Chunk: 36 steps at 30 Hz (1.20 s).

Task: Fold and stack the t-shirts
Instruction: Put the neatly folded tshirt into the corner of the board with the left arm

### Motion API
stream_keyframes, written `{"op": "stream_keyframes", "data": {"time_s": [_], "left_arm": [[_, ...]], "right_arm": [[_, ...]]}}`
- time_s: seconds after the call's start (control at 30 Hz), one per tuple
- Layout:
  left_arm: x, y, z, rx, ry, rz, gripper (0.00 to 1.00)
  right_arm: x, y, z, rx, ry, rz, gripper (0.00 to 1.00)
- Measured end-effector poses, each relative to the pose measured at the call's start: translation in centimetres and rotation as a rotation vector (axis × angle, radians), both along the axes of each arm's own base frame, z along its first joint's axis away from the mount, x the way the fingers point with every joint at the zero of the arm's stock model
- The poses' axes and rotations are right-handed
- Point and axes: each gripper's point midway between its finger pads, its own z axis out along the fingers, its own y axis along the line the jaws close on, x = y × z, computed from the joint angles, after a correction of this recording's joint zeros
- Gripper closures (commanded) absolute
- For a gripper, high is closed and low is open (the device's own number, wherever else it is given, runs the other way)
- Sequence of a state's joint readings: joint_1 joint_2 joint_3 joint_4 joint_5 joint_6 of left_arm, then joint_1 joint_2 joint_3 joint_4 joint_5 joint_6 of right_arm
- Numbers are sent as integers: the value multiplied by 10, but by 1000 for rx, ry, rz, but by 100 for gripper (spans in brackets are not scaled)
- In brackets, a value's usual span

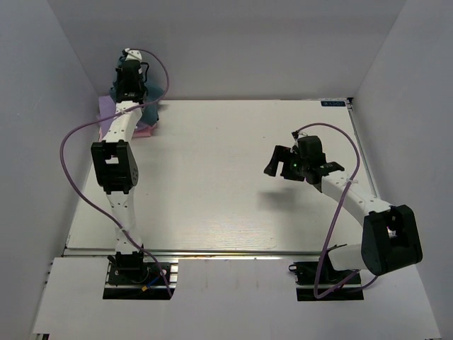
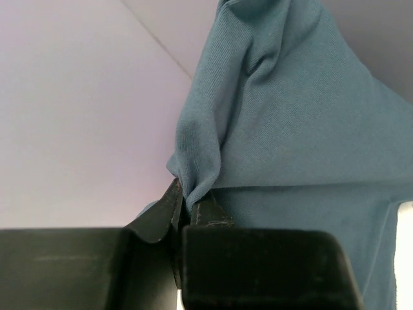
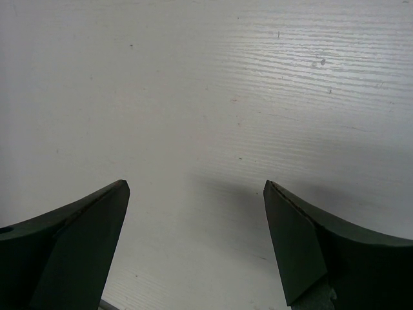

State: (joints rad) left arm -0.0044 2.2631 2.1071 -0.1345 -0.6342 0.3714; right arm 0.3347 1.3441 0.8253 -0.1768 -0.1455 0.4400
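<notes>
At the far left corner of the table, my left gripper (image 1: 131,79) is shut on a fold of the dark teal-blue t-shirt (image 1: 150,95). In the left wrist view the teal-blue t-shirt (image 2: 290,116) hangs bunched in front of the wall, and a ridge of it is pinched in the left gripper (image 2: 186,197). Under the arm lie a lavender t-shirt (image 1: 107,108) and a pink t-shirt (image 1: 146,129), both mostly hidden. My right gripper (image 1: 280,161) hovers over the right half of the table. The right wrist view shows the right gripper (image 3: 197,188) open with nothing between its fingers.
The white table (image 1: 212,184) is boxed in by grey walls at the back and on both sides. A purple cable (image 1: 71,142) loops out left of the left arm. The table's near edge is a metal rail (image 1: 233,253).
</notes>
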Motion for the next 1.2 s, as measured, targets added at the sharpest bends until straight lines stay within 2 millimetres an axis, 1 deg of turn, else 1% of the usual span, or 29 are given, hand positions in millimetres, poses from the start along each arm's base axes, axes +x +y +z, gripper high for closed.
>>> {"op": "stream_keyframes", "data": {"time_s": [0.2,0.27,0.33,0.37,0.4,0.43,0.47,0.63,0.73,0.87,1.0,1.07,1.13,1.2], "left_arm": [[-7,26,-20,-78,13,41,100],[-12,38,-33,-99,25,64,100],[-19,51,-49,-115,45,97,81],[-22,56,-55,-118,57,110,68],[-24,60,-59,-119,64,122,46],[-26,65,-62,-123,65,140,7],[-27,69,-63,-120,66,156,0],[-26,90,-56,-127,12,238,0],[-30,95,-59,-150,5,264,0],[-28,91,-65,-199,-2,248,0],[-26,79,-73,-258,25,196,0],[-27,66,-74,-307,41,159,0],[-28,46,-72,-384,51,99,0],[-34,22,-67,-473,57,30,0]], "right_arm": [[1,3,3,16,-3,7,10],[1,4,4,20,-6,9,10],[2,5,4,25,-5,9,10],[2,5,3,27,-2,8,10],[2,5,2,29,1,7,10],[2,6,2,30,6,7,10],[2,6,1,30,9,6,10],[8,8,3,33,9,3,10],[9,10,4,40,12,8,10],[7,12,1,48,25,17,10],[6,14,2,56,28,24,10],[6,14,2,56,27,26,10],[7,14,5,57,19,27,10],[7,14,13,63,-2,27,10]]}}
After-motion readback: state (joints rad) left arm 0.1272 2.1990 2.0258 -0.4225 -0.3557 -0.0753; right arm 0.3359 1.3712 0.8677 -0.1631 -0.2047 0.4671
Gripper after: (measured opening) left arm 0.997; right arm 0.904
